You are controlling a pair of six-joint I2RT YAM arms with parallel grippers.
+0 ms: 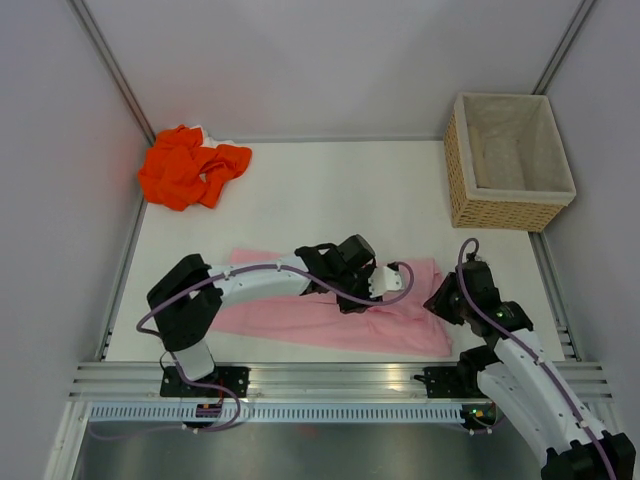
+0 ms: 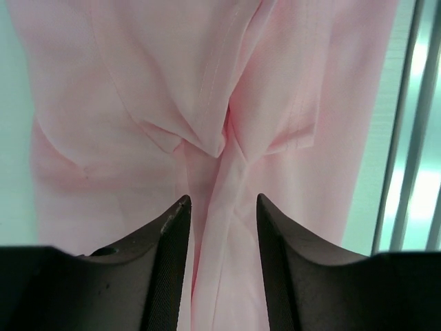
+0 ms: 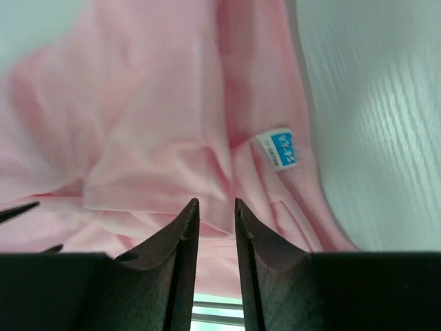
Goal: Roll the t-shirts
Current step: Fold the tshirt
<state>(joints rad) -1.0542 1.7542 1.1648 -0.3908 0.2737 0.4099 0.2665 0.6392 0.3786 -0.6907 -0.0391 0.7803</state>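
At the right-hand half of the pink t-shirt, near edge of the table:

Item 1, left gripper. Jaws partly apart, astride a raised ridge of pink cloth that runs on away from the fingertips. The fingers do not visibly pinch it.

Item 2, right gripper. Jaws drawn to a narrow slit with pink cloth showing through. Whether any fabric is caught in the slit cannot be told. The blue and white label lies just ahead and to one side of the tips.

Item 3, pink t-shirt. Spread fairly flat, rumpled where the two grippers are. Its long axis runs left to right along the near edge. The right jaws sit at its right end, the left jaws nearer its middle, so most of the cloth lies leftward of the right jaws; a roll started here would likely have to travel that way.

Item 4, arms. The left arm reaches from its base slantwise over the shirt, well extended, wrist turned down. The right arm is folded close above its own base, elbow raised, and is the nearer to this end.

Item 5, orange t-shirt. Crumpled in the far left corner, well apart from both grippers, not yet rolled.

Item 6, wicker basket. Far right corner, upright.
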